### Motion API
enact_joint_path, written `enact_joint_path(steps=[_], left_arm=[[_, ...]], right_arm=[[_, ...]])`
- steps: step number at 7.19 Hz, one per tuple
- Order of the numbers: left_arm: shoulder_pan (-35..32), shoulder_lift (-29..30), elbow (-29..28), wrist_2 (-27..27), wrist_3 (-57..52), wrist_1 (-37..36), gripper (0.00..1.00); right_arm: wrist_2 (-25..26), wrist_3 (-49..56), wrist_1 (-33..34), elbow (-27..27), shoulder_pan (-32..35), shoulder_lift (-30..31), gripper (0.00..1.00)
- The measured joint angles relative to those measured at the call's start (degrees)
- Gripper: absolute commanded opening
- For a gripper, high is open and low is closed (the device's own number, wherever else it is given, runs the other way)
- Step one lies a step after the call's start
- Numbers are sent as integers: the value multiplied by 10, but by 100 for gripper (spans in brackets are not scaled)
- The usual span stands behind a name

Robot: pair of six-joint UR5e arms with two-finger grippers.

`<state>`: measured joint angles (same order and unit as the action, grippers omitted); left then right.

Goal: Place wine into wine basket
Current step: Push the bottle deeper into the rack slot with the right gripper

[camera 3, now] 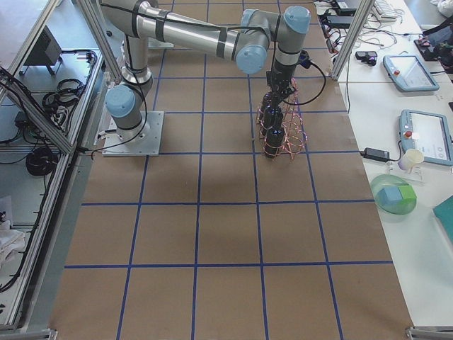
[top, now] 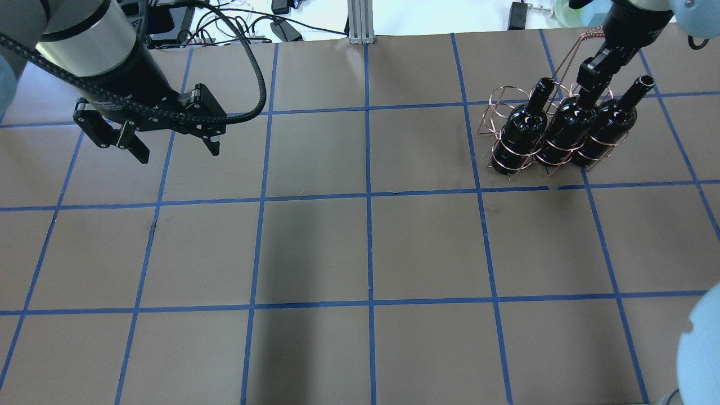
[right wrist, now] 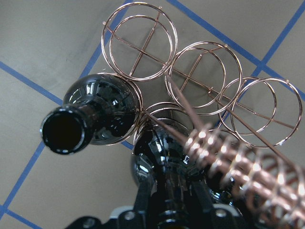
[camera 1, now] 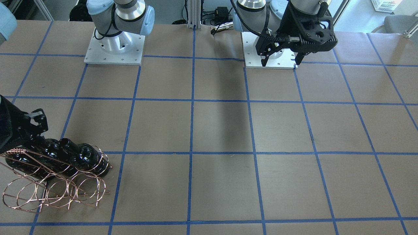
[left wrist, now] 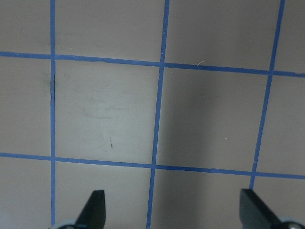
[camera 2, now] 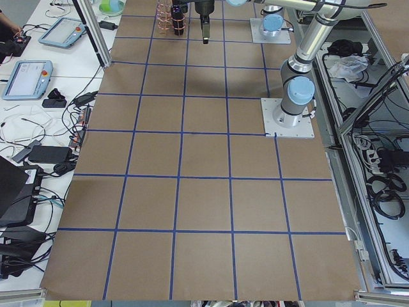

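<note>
A: L side, pls.
B: L gripper hangs above the table at approx 10 o'clock in overhead view, clear of the surface, fingers spread wide.
A: R side?
B: At approx 1 o'clock stands the wine basket, upright. Three bottles occupy its row nearest the robot. The wine sits in the centre loop, with neighbour bottles at its 9 and 3 o'clock. R gripper is over it, fingers pinching its neck.

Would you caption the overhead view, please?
Right tool grips middle black glass bottle in copper wire basket; left tool open.
</note>
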<state>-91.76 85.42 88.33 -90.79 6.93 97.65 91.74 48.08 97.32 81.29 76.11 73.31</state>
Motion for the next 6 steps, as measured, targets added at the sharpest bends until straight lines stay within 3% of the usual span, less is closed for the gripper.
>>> enact_joint_path(steps=[1, 2, 4, 5, 6], left_arm=[[0, 0, 0, -1, 0, 0, 100], [0, 0, 0, -2, 0, 0, 100], [0, -1, 0, -3, -1, 1, 100], [0, -1, 0, -2, -1, 1, 100], [0, -1, 0, -2, -1, 1, 100]], right_arm=[[0, 6, 5, 6, 0, -2, 0], [1, 16, 9, 11, 0, -2, 32], [4, 22, 11, 14, 0, -1, 63], [5, 23, 10, 15, 0, 1, 96], [6, 22, 9, 14, 0, 5, 100]])
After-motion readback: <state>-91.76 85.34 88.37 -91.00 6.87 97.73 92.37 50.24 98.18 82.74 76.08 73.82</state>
